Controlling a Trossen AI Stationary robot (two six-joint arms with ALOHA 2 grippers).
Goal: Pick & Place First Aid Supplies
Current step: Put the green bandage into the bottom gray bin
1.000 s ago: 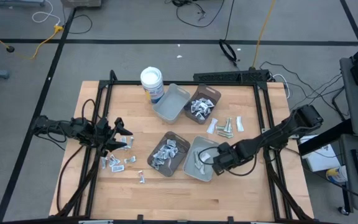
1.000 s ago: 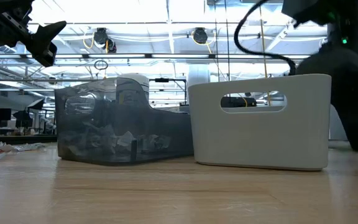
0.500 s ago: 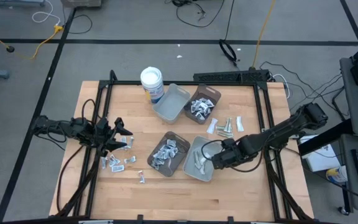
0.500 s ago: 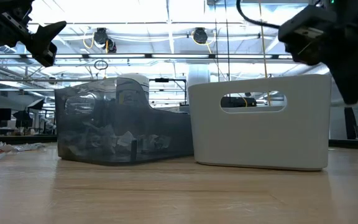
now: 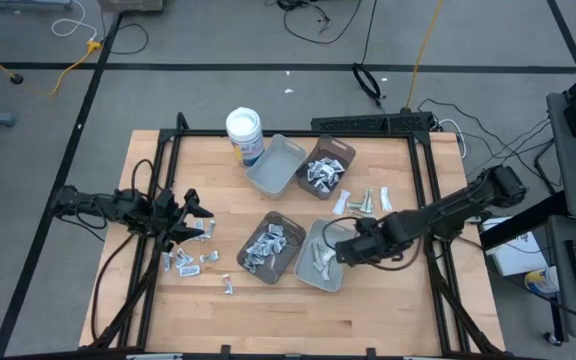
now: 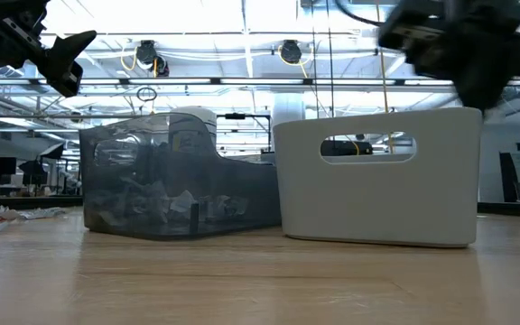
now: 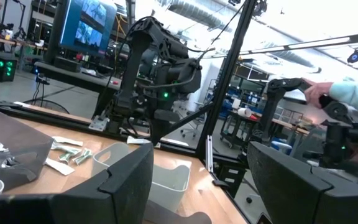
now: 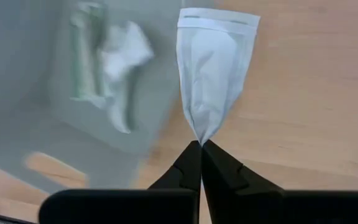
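Now right fingers (image 8: pixel 201 144) pinch crinkled pale-blue packet (image 8: pixel 215 62) — tapered, flat.

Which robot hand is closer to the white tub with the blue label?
The left. Its end effector hangs over the table's left side, down-left of the white tub. The right end effector sits farther off, by the light grey tray.

bright overhead lighting, soft shadows; ceiling glare low view; tray (image 8: pixel 73 93) blurred.
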